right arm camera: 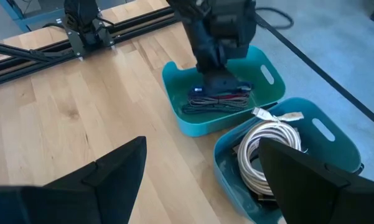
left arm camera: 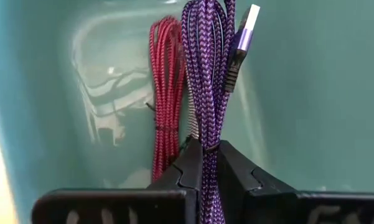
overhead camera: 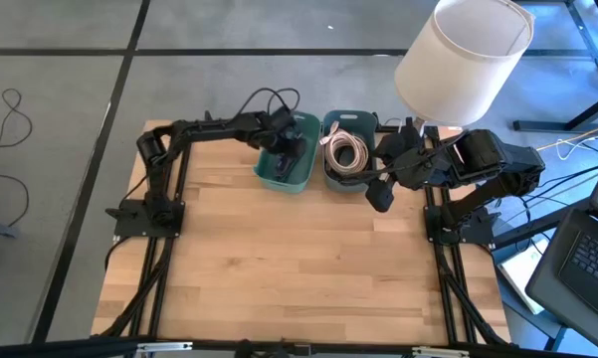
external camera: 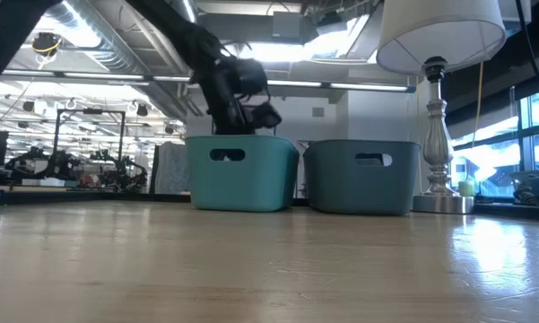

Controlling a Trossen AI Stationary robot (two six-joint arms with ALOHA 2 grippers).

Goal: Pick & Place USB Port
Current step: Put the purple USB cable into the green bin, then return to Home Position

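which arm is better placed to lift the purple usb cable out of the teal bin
The left. Its gripper is already down in the teal bin, shut on the purple cable. The right gripper is open and holds nothing, beside the grey bin of white cable.

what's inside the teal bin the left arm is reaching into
The teal bin holds a red cable and a purple cable, the latter pinched by the left gripper. Its floor beneath the gripper is hidden.

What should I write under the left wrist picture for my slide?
Left pincer gripping a purple cable inside the teal bin, beside a red cable.
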